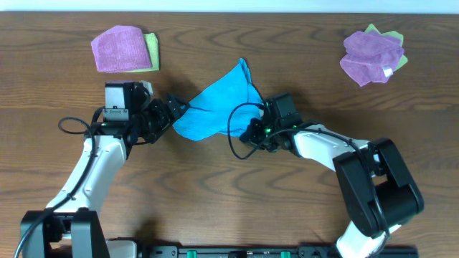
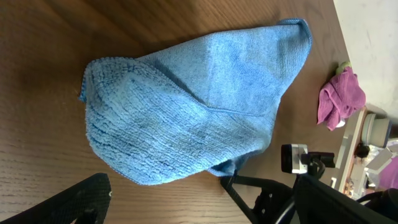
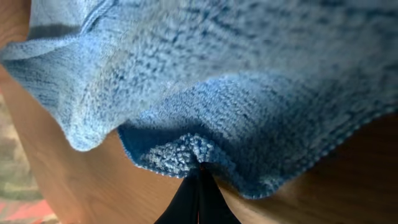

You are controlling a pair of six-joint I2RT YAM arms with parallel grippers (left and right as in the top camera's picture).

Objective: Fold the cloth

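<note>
The sky-blue cloth (image 1: 215, 104) lies bunched and partly doubled over in the middle of the table. It lies in the middle of the left wrist view (image 2: 193, 106) and fills the right wrist view (image 3: 205, 81). My left gripper (image 1: 174, 109) is at the cloth's left end, and in the left wrist view (image 2: 168, 199) its fingers are wide apart with the cloth's edge just beyond them. My right gripper (image 1: 257, 123) is at the cloth's lower right edge, and in the right wrist view (image 3: 200, 169) it is shut on a pinch of that edge. No white tag shows on the sky-blue cloth.
A purple cloth (image 1: 118, 49) on a light green cloth (image 1: 150, 50) lies at the back left. A pile of purple cloths (image 1: 371, 56) with light green under it (image 1: 391, 36) lies at the back right and shows in the left wrist view (image 2: 339, 99).
</note>
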